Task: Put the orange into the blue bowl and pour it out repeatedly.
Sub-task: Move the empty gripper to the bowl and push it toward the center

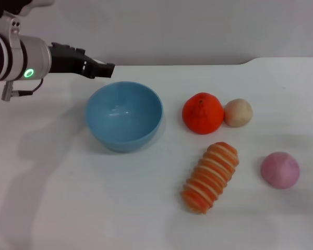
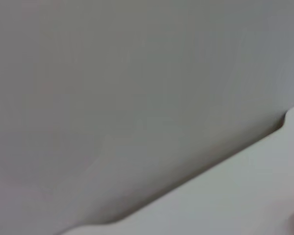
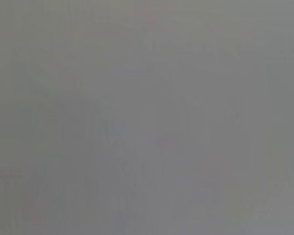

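Before me lies a white table (image 1: pixel 94 208), smooth and evenly lit, with soft shadows on its left side. Its far edge runs straight, then steps farther away at the far right. Behind it stands 1 plain grey wall (image 1: pixel 198 26).

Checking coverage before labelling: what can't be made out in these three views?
- Left hand: head view shows the wrist and black fingers up and left of the blue bowl; whether its fingers are open is unreadable.
- Right hand: in no view; the right wrist view is plain grey.
- Left wrist view: only wall and a table edge; no objects identifiable.
- Orange and tan ball: touching or just close, unclear.
- Left arm: cut off by the head view's left edge.
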Robot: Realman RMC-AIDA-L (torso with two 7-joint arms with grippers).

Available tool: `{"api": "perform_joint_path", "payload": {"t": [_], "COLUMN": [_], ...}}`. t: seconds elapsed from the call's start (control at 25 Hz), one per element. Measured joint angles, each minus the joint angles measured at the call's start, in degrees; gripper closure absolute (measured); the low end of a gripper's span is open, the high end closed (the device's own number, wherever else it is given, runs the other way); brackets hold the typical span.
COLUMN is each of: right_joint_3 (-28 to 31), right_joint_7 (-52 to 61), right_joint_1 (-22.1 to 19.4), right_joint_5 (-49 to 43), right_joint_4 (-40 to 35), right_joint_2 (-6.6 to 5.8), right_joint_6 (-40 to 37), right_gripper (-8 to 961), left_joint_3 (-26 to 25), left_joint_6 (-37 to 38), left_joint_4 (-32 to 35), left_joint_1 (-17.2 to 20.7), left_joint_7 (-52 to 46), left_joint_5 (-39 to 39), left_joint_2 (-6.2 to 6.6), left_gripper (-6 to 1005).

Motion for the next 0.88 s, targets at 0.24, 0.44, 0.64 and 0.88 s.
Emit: {"api": "perform_joint_path", "payload": {"t": [0.24,0.44,0.64,0.88], "right_joint_3": [0.47,1.03,1.06,1.07], "right_joint_7": [-0.1,-0.12,-0.15,-0.17], "right_joint_1": [0.16,0.35,0.49,0.48], "right_joint_5": [0.03,0.06,0.06,0.06], "right_joint_4": [-0.06,-0.11,-0.09,-0.09], "right_joint_2": [-0.02,-0.05,-0.07,-0.07], "right_joint_6": [0.03,0.08,0.4,1.21], "right_gripper": [293,294,294,294], "left_joint_3": [-0.02,0.28,0.27,0.78], "left_joint_6": [-0.36,-2.74,-3.81,-4.82], "left_joint_4": [-6.03,-9.63,-12.58,-15.58], "left_joint_1": [-1.21,-1.9,-2.52,-3.17], "left_joint_7": [-0.03,-0.05,-0.06,-0.05], "left_joint_5": [-0.11,-0.15,-0.2,-0.22], "left_joint_2": [-0.01,-0.06,-0.09,-0.09], "left_gripper": [187,188,187,202]}}
